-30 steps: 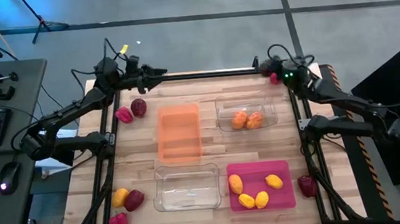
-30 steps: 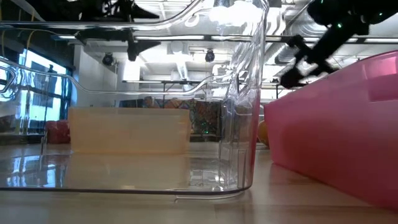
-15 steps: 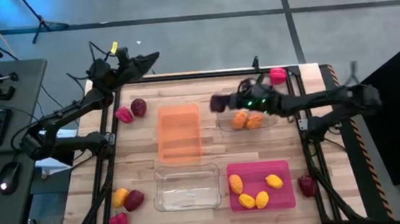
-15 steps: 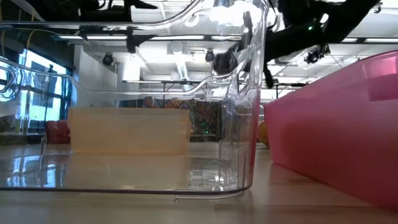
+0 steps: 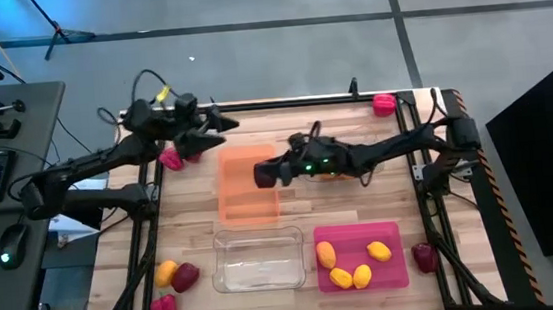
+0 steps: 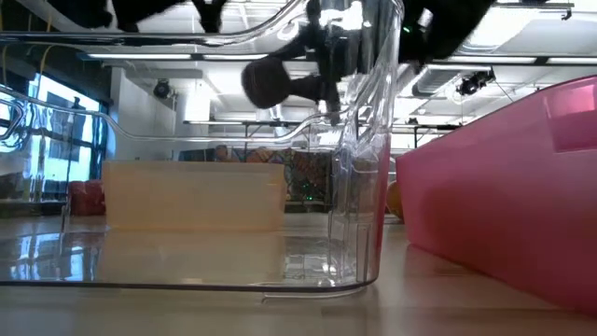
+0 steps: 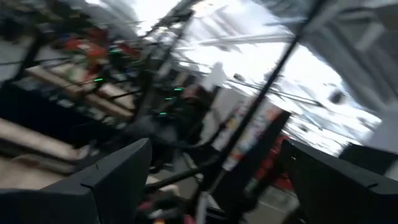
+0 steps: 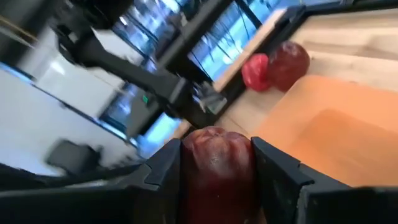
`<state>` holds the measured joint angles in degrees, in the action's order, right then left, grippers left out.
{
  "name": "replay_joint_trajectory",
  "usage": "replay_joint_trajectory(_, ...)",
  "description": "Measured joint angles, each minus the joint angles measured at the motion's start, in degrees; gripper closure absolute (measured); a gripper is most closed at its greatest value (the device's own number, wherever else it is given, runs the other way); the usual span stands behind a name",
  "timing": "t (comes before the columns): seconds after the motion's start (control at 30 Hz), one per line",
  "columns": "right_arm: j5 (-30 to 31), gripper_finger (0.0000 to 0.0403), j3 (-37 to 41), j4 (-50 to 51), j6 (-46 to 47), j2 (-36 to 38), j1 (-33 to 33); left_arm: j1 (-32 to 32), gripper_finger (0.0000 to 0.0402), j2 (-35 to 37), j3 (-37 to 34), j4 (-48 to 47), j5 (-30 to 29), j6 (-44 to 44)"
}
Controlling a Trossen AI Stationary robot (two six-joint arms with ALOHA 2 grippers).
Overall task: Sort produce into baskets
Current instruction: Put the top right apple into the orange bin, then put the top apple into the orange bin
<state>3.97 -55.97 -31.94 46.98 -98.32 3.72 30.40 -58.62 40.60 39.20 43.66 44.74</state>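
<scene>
High view: we see the orange tray [image 5: 249,182] mid-table, the right gripper [image 5: 266,174] above its right edge, pinching a maroon fruit [image 8: 214,165]. Our left gripper [image 5: 222,126], fingers spread, hovers far-left.

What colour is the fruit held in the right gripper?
Dark maroon fruit, clamped in the right gripper; the right wrist view shows it best.

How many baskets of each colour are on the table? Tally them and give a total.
Orange basket: 1
Pink basket: 1
Clear baskets: 2
Total: 4
</scene>
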Motion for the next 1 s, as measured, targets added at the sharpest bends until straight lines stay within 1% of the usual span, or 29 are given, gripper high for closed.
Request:
replay_joint_trajectory(0.17, 0.0, 0.0254, -10.7, 16.2, -6.1, -3.3, -0.6, -0.9, 0.0056, 9.0, 0.0, -2.1, 4.8, 0.1)
replay_joint_trajectory(0.27, 0.0, 0.0245, -15.9, 25.4, -9.9, -4.6, -0.5, -0.9, 0.0056, 14.9, 0.0, -7.9, 4.1, -0.9)
replay_joint_trajectory(0.33, 0.1, 0.0228, -18.9, 30.0, -12.3, -5.3, -0.3, -0.9, 0.0056, 18.1, 0.0, -13.6, 2.7, -3.0)
replay_joint_trajectory(0.43, 0.1, 0.019, -22.3, 35.8, -14.9, -5.6, -0.2, -1.0, 0.0056, 21.9, 0.0, -22.4, -0.9, -6.2)
replay_joint_trajectory(0.5, 0.2, 0.0161, -24.0, 38.1, -15.9, -5.6, -0.2, -1.0, 0.0056, 23.6, 0.0, -26.5, -3.7, -8.1)
replay_joint_trajectory(0.57, 0.5, 0.0136, -25.9, 40.2, -16.3, -5.6, -0.2, -1.0, 0.0056, 24.7, 0.0, -28.1, -6.1, -9.3)
replay_joint_trajectory(0.67, 0.2, 0.0107, -28.9, 42.6, -17.3, -5.6, -0.2, -1.0, 0.0056, 25.1, 0.0, -26.8, -9.4, -9.3)
replay_joint_trajectory(0.77, -0.7, 0.0095, -32.2, 46.7, -22.3, -4.9, -0.2, -1.0, 0.0056, 25.1, 0.0, -25.3, -12.7, -7.7)
replay_joint_trajectory(0.87, 0.4, 0.0094, -35.4, 52.9, -27.2, -2.8, 0.0, -1.1, 0.0056, 25.0, 0.0, -26.0, -16.1, -6.5)
replay_joint_trajectory(0.93, 1.9, 0.0094, -36.4, 57.4, -29.4, -0.5, 0.2, -1.8, 0.0056, 24.2, -0.5, -25.5, -19.8, -3.8)
replay_joint_trajectory(1.0, 3.8, 0.0094, -35.7, 60.6, -30.8, 2.2, 0.5, -3.1, 0.0056, 23.3, -1.7, -26.1, -24.5, -2.2)
